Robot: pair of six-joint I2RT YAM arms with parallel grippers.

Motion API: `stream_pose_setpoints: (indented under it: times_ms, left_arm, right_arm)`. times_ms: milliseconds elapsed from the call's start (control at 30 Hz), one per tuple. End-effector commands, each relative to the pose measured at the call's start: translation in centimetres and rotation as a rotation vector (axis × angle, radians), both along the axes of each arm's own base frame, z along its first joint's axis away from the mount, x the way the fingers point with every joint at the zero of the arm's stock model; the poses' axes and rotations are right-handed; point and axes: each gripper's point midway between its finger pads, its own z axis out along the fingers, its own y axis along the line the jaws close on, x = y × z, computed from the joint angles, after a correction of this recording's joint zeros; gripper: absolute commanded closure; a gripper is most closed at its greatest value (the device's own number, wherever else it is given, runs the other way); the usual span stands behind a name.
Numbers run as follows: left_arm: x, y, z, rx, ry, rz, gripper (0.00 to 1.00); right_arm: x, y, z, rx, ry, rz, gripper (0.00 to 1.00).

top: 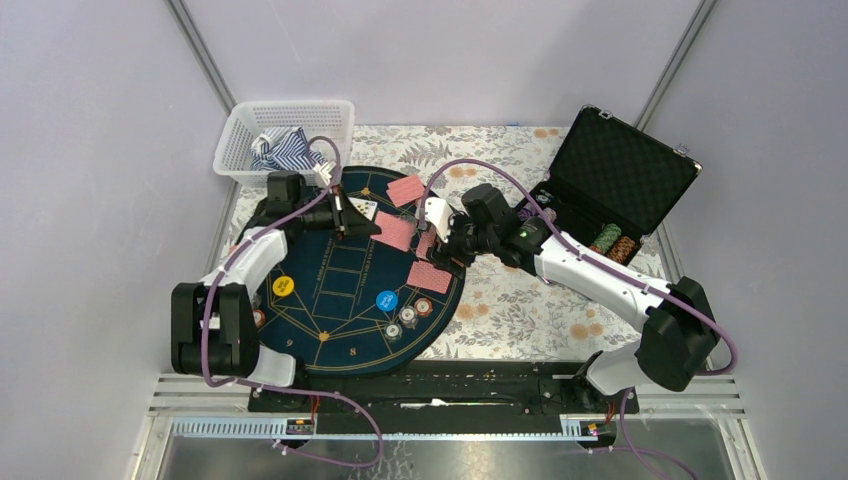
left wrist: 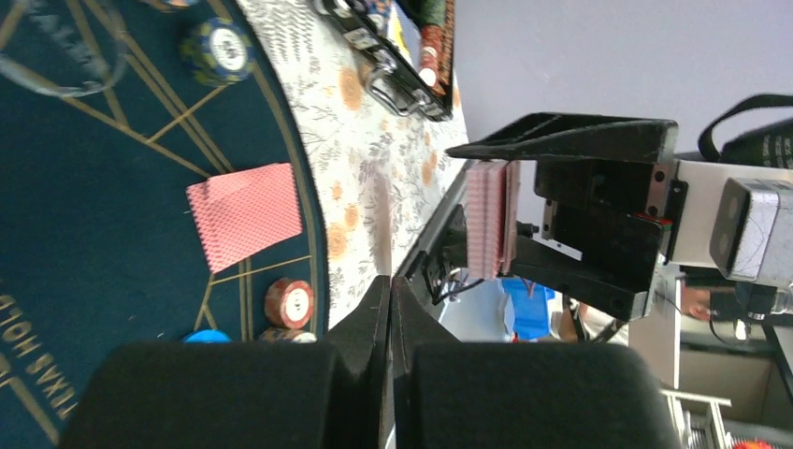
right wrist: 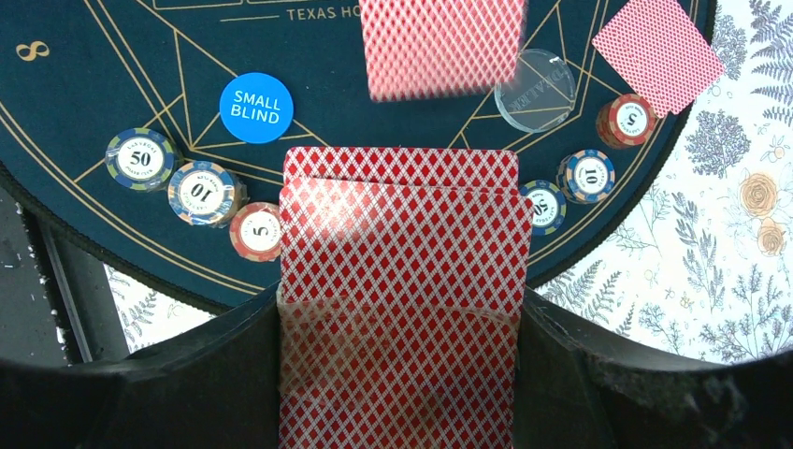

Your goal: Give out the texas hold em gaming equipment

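Observation:
My right gripper (right wrist: 400,318) is shut on a deck of red-backed playing cards (right wrist: 402,243), held above the dark blue mat (top: 340,325). My left gripper (left wrist: 391,285) is shut just left of that deck (left wrist: 486,220); it holds a red-backed card between its jaws. Single cards lie on the mat (top: 405,190) (top: 430,276) (right wrist: 659,51). My left gripper's card (right wrist: 439,47) shows blurred beyond the deck. Chip stacks (right wrist: 201,192) (right wrist: 587,175) sit at the mat's edge. A blue small-blind disc (right wrist: 256,107), a clear disc (right wrist: 535,89) and a yellow disc (top: 284,286) also rest on the mat.
The open black case (top: 620,165) stands at the back right with chip rows (top: 612,242) in it. A white basket (top: 290,118) holding striped cloth (top: 285,150) sits at the back left. The floral tablecloth (top: 540,310) stretches right of the mat.

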Motion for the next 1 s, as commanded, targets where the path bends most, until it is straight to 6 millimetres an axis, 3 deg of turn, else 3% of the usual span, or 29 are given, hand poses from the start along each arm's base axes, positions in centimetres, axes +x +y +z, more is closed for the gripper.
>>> stream_pose_setpoints:
  times_ms: [0, 167, 267, 367, 467, 667, 967]
  left_arm:
    - [1.2, 2.9, 0.5, 0.1, -0.069, 0.073, 1.0]
    - [3.3, 8.0, -1.8, 0.408, -0.093, 0.207, 1.0]
    - [5.0, 12.7, -3.1, 0.707, -0.163, 0.325, 1.0]
    - [6.4, 17.4, -2.9, 0.975, -0.238, 0.448, 1.0]
    - [7.5, 20.3, -2.3, 1.236, -0.319, 0.534, 1.0]
    - [8.7, 20.7, -3.5, 1.533, -0.391, 0.532, 1.0]
    - [10.5, 17.9, -8.5, 1.641, -0.362, 0.424, 1.0]
  right_arm:
    - [0.9, 0.9, 4.1, 0.091, -0.096, -0.01, 0.89]
    - [0.9, 0.9, 4.0, 0.089, -0.095, -0.008, 0.89]
    - [0.9, 1.0, 3.8, 0.087, -0.092, -0.008, 0.89]
    - [0.9, 1.0, 3.8, 0.089, -0.093, -0.009, 0.89]
    - [1.0, 1.0, 3.6, 0.087, -0.088, -0.009, 0.89]
    - [1.0, 1.2, 3.5, 0.085, -0.083, -0.006, 0.89]
    - [0.9, 0.7, 3.5, 0.079, -0.093, -0.014, 0.89]
